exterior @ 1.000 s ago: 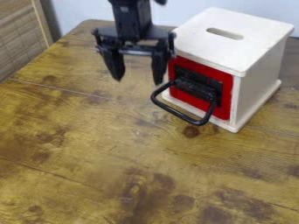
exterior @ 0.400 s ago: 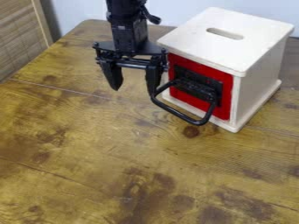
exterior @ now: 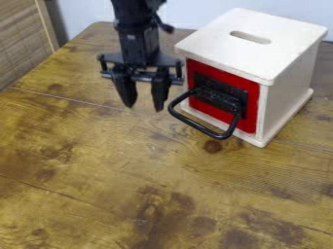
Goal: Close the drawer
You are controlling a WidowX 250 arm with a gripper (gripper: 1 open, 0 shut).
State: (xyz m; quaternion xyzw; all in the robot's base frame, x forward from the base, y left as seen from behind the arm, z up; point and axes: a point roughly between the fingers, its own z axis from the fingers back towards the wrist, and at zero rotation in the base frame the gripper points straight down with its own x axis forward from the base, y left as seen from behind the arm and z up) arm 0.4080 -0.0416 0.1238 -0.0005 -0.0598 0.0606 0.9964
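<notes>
Wood grain is filling the near half of the scene, the worn table (exterior: pixel 117 185) showing dark stains and nothing lying on its closest stretch. Farther in and to the right, a small pale wooden box (exterior: pixel 289 83) is sitting on the table, its cream top (exterior: pixel 254 41) carrying a narrow slot. The drawer (exterior: pixel 224 89) is facing left and toward me, its red front lying about flush with the box's face, a black panel at its middle. A large black loop handle (exterior: pixel 200 119) is sticking out and down from it toward the tabletop. Just left of the drawer, the gripper (exterior: pixel 142 92) is hanging straight down from its dark arm, fingers (exterior: pixel 129 89) standing a little apart with nothing between them, gripping nothing and apart from the handle. Far left, a slatted wooden panel (exterior: pixel 23 39) is showing.
</notes>
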